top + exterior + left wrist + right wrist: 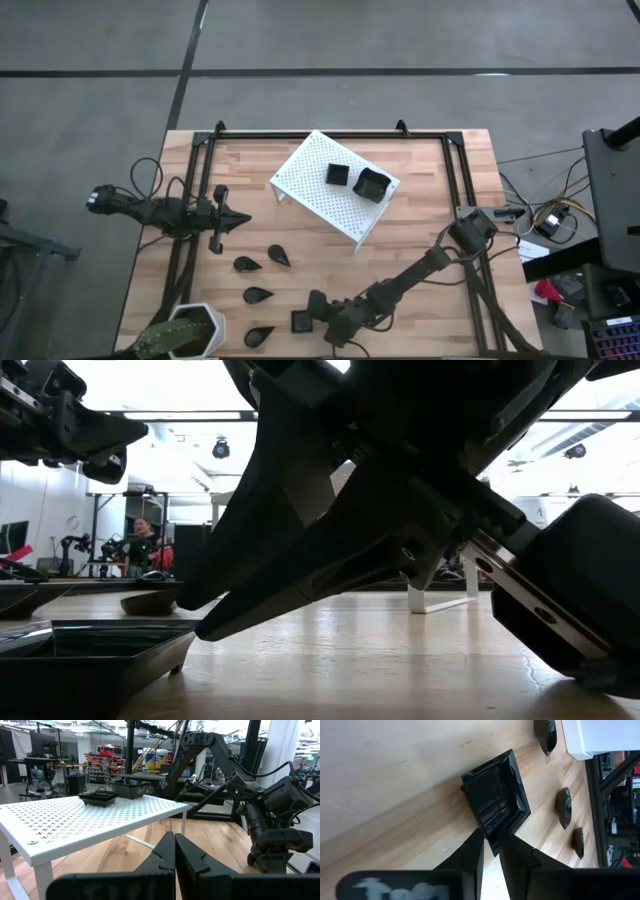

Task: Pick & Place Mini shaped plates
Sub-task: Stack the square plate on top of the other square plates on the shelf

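A small black square plate [495, 802] lies flat on the wooden table near its front edge, also seen in the high view [303, 321]. My right gripper [491, 837] slants down at it from the right and is slightly open at its nearest corner. Several black teardrop plates [258, 295] lie on the table to its left. Two black square dishes [338, 174] [373, 184] sit on the white perforated rack [320, 200]. My left gripper [240, 218] hovers shut and level over the table's left side, holding nothing. My right gripper has its two fingertips at the square plate's corner [492, 831], slightly apart and not gripping it. The fingers [472, 850] come slanting down from the table's right side. The plate rests flat on the table [90, 660].
A white hexagonal plant pot [195, 330] stands at the table's near left corner. The rack stands on legs at the far middle. Black frame rails run along the table's left, right and far sides. Bare wood lies between the rack and the right arm.
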Action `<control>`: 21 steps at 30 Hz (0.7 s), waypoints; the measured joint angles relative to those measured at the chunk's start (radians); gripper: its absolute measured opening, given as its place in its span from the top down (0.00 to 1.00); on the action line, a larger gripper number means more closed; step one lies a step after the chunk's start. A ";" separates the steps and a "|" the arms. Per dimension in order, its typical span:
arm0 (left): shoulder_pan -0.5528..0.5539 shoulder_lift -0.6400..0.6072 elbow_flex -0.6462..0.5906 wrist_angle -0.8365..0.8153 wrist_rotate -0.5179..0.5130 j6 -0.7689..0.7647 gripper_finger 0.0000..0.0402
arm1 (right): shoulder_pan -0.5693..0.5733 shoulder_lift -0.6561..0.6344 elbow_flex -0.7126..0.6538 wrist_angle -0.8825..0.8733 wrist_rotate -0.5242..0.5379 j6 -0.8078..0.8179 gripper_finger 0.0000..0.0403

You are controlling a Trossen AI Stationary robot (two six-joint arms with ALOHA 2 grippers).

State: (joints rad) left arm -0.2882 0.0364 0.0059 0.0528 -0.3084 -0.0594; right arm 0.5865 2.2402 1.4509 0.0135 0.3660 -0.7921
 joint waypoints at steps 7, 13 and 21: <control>0.000 0.000 0.000 0.000 0.000 0.000 1.00 | 0.000 0.000 0.000 -0.001 -0.001 0.000 0.89; 0.000 0.000 0.000 0.000 0.000 0.000 1.00 | 0.001 0.001 0.002 -0.003 -0.004 -0.070 0.89; 0.000 0.000 0.000 0.000 0.000 0.000 1.00 | 0.006 0.001 0.002 -0.007 -0.004 -0.165 0.89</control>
State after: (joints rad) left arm -0.2886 0.0364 0.0059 0.0528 -0.3080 -0.0597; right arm 0.5922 2.2410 1.4528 0.0063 0.3622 -0.9576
